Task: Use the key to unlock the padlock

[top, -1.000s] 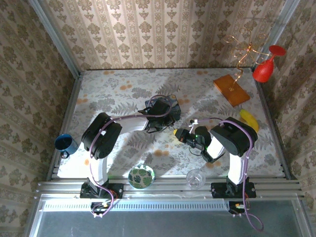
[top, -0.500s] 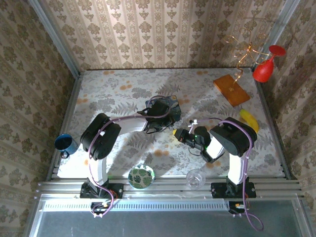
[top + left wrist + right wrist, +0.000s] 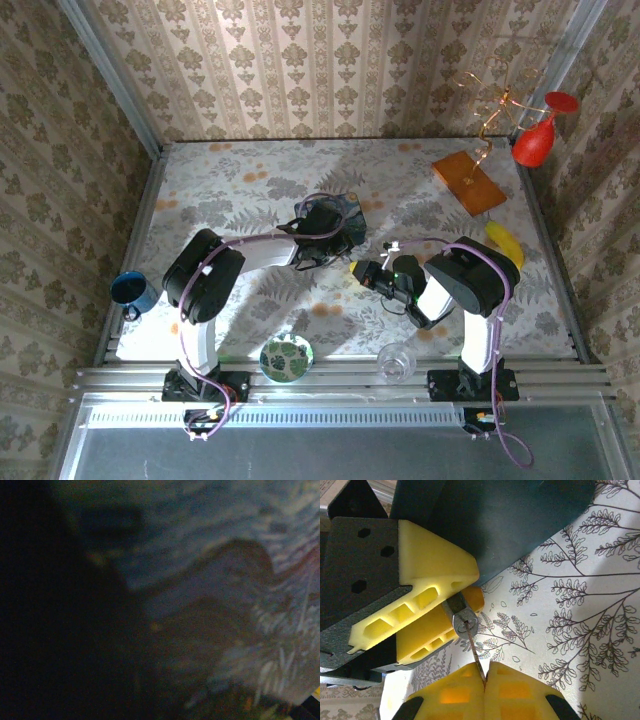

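Observation:
In the right wrist view the small grey padlock (image 3: pixel 465 621) is clamped between the yellow fingers (image 3: pixel 435 575) of my left gripper (image 3: pixel 470 587), keyhole end facing the camera. My right gripper (image 3: pixel 485 672) is shut on the thin dark key (image 3: pixel 474 652), whose tip sits in the keyhole. From above, the left gripper (image 3: pixel 340 245) and right gripper (image 3: pixel 362 272) meet at mid-table, just in front of the blue swirly box (image 3: pixel 335 205). The left wrist view is dark and blurred, with the box's blue surface (image 3: pixel 200 530) close up.
A blue mug (image 3: pixel 130 290) stands at the left edge. A green patterned bowl (image 3: pixel 286 357) and a clear glass (image 3: pixel 397 360) sit near the front rail. A banana (image 3: pixel 505 243), an orange board with a wire stand (image 3: pixel 468 181) and a red goblet (image 3: pixel 535 140) are at the right.

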Controlling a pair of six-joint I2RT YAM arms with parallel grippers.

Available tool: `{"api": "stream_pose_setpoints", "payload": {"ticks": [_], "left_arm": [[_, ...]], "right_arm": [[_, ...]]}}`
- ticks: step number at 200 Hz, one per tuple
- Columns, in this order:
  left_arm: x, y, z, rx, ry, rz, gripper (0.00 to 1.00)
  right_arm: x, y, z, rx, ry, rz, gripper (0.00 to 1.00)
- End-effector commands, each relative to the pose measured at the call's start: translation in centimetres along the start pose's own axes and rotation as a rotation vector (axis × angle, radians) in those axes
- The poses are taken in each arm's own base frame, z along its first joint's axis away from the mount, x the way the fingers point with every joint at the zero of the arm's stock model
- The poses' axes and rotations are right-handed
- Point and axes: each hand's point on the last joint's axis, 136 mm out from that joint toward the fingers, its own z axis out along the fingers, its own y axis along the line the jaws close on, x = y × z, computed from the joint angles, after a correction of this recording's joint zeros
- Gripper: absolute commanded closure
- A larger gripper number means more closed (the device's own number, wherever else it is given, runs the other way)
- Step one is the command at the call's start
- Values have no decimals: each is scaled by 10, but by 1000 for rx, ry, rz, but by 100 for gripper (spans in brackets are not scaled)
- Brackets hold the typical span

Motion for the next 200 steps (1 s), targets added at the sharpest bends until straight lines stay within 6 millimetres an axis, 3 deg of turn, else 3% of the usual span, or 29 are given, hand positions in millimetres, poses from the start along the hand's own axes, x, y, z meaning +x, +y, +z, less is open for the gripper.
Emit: {"api": "stream_pose_setpoints", "payload": {"ticks": [1, 98, 200], "left_arm": [[14, -27, -13, 98, 68, 3, 100], [14, -39, -30, 161, 114, -65, 100], [27, -39, -34, 179, 182, -52, 100]], "right_arm": [[3, -16, 7, 65, 7, 26, 100], [17, -24, -8, 83, 51, 129, 100], [-6, -7, -11, -5, 49, 208, 100]]}}
